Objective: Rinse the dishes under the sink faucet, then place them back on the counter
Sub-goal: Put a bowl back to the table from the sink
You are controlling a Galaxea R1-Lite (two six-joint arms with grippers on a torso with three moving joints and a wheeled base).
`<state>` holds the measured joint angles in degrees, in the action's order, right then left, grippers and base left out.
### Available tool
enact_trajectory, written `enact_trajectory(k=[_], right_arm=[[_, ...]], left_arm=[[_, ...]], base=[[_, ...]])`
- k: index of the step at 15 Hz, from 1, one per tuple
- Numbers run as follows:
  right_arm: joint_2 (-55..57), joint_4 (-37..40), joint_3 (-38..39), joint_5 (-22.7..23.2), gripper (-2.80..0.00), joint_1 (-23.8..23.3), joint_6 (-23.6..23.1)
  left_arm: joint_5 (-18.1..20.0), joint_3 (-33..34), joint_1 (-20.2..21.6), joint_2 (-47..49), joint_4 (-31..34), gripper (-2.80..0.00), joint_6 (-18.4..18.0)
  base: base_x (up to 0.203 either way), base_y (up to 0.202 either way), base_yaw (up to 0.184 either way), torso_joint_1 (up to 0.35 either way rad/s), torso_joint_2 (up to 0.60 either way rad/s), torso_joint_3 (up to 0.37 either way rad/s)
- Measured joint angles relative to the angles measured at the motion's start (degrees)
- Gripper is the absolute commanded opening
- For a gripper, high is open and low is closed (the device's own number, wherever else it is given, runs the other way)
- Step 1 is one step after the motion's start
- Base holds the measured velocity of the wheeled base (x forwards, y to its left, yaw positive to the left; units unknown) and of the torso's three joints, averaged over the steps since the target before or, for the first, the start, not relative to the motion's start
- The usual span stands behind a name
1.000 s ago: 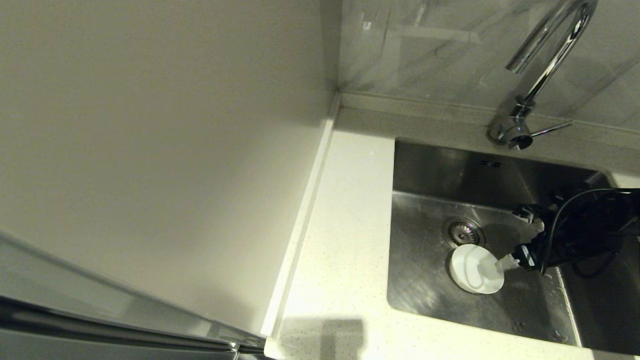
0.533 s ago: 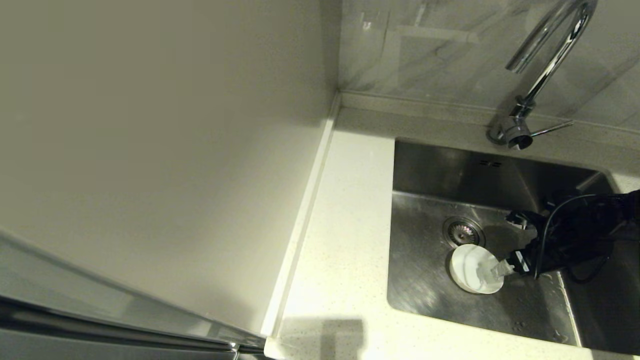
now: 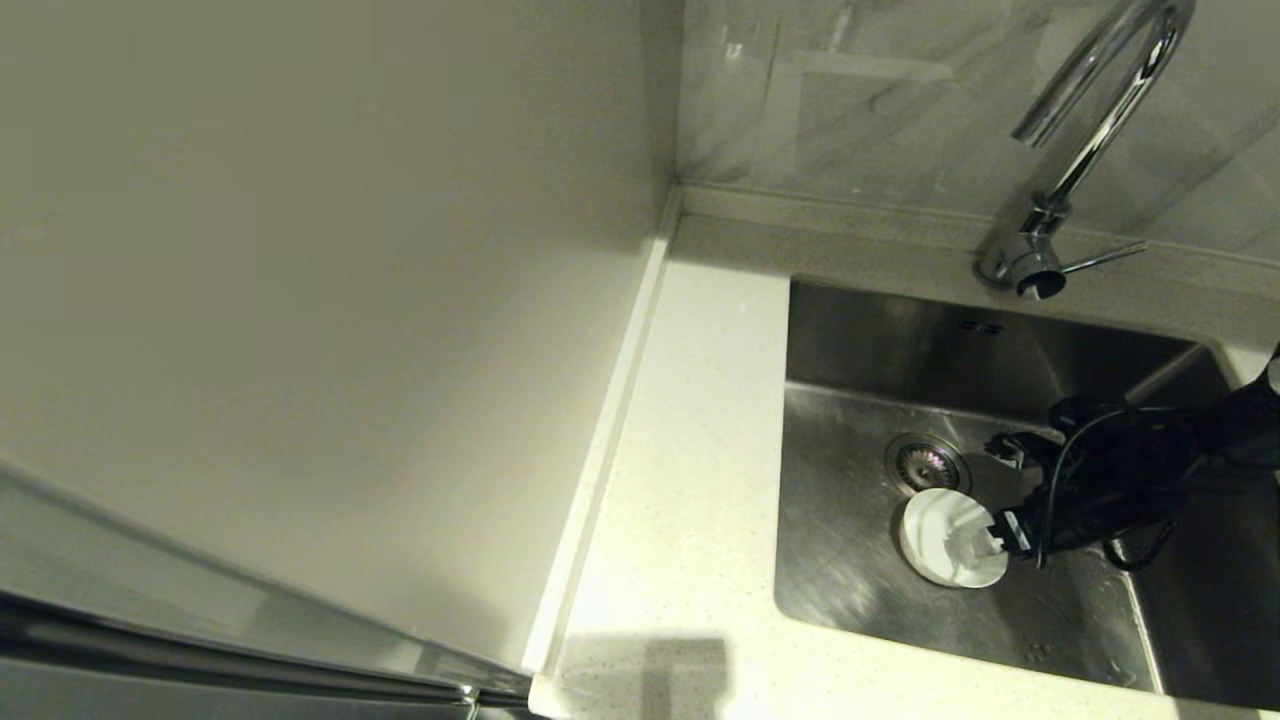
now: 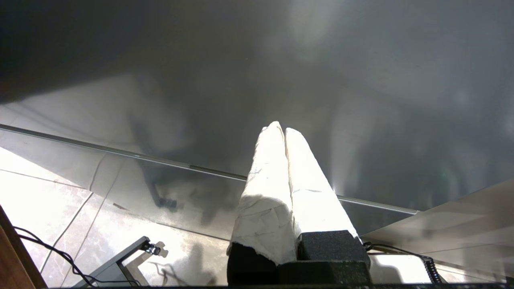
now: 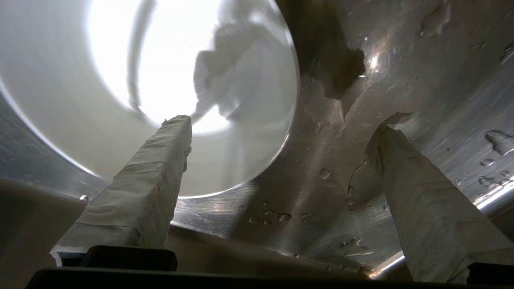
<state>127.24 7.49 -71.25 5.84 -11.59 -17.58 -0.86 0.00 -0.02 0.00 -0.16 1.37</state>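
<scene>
The white bowl (image 3: pixel 940 535) lies on the floor of the steel sink (image 3: pixel 850 585), just in front of the round drain strainer (image 3: pixel 926 463). My right gripper (image 3: pixel 993 495) reaches in from the right and is open. One of its taped fingers (image 5: pixel 168 152) sits over the white bowl (image 5: pixel 120 80) near its right rim, the other over bare wet steel. The chrome faucet (image 3: pixel 1090 130) arches over the sink's back edge, its side lever (image 3: pixel 1105 258) pointing right. The pink and grey-blue bowls are out of view. My left gripper (image 4: pixel 281 130) is parked away from the sink and shut on nothing.
The white speckled counter (image 3: pixel 690 450) runs along the sink's left side and front. A plain beige wall panel (image 3: pixel 330 300) bounds it on the left, with a marbled backsplash (image 3: pixel 850 110) behind. Water drops (image 5: pixel 265 214) lie on the sink floor. Two overflow slots (image 3: pixel 980 327) mark the back wall.
My right gripper has moved left and lower inside the sink, bringing one finger further over the white bowl. The bowl has stayed in place.
</scene>
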Motion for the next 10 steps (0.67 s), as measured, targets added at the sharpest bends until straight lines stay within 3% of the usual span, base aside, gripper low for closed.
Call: enact_trajectory(k=[10], right_arm=[[2.0,0.0,0.3,-0.1,0.00,1.3,0.0]], left_arm=[[0.0,0.0,0.0,0.0,0.0,-2.80,0.0]], base=[[0.000,0.000,0.000,0.000,0.00,0.000]])
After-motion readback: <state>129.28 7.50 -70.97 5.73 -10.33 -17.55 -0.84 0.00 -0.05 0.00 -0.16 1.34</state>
